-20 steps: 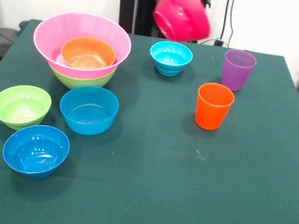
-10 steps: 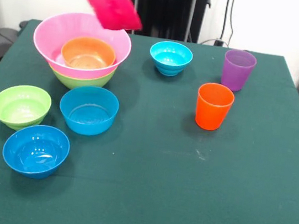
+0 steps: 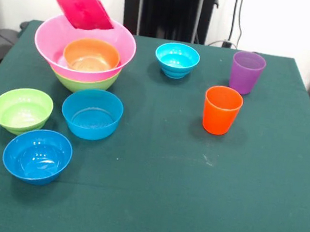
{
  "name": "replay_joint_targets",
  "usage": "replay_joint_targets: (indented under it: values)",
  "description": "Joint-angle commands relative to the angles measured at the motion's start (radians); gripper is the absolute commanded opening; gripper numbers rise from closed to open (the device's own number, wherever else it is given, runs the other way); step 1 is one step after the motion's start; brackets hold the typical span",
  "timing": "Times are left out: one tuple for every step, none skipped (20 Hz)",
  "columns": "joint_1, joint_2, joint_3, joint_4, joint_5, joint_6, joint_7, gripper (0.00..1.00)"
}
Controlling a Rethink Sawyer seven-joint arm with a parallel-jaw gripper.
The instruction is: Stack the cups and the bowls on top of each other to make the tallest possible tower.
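One magenta bowl (image 3: 83,1) hangs tilted over the tower's (image 3: 84,54) far rim; no gripper shows, so its jaws cannot be judged. Light, stiff, glossy plastic looks slippery; the rim seems the best hold.

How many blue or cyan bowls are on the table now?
3. A cyan bowl stands at the far middle of the table, a blue bowl just in front of the pink stack, and a darker blue bowl nearest the camera. Others may be hidden inside the stack.

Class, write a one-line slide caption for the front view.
Tilted magenta-red bowl above the nested pink bowl tower; other bowls and two cups wait on the table.
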Motion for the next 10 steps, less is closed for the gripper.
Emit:
replay_joint_targets:
  values:
    - [-0.004,0.056,0.150,0.109,-0.068,-0.070,-0.185,0.00]
    - [-0.005,0.057,0.152,0.110,-0.071,-0.068,-0.181,0.00]
    - [-0.006,0.056,0.154,0.112,-0.074,-0.068,-0.178,0.00]
    - [-0.008,0.056,0.157,0.113,-0.076,-0.068,-0.178,0.00]
    - [-0.009,0.056,0.158,0.111,-0.081,-0.066,-0.179,0.00]
    - [-0.013,0.055,0.162,0.117,-0.086,-0.073,-0.182,0.00]
    - [-0.016,0.055,0.164,0.119,-0.090,-0.075,-0.182,0.00]
    - [-0.021,0.056,0.167,0.122,-0.093,-0.078,-0.182,0.00]
    - [-0.024,0.057,0.168,0.124,-0.099,-0.077,-0.180,0.00]
    - [-0.028,0.057,0.171,0.125,-0.102,-0.080,-0.180,0.00]
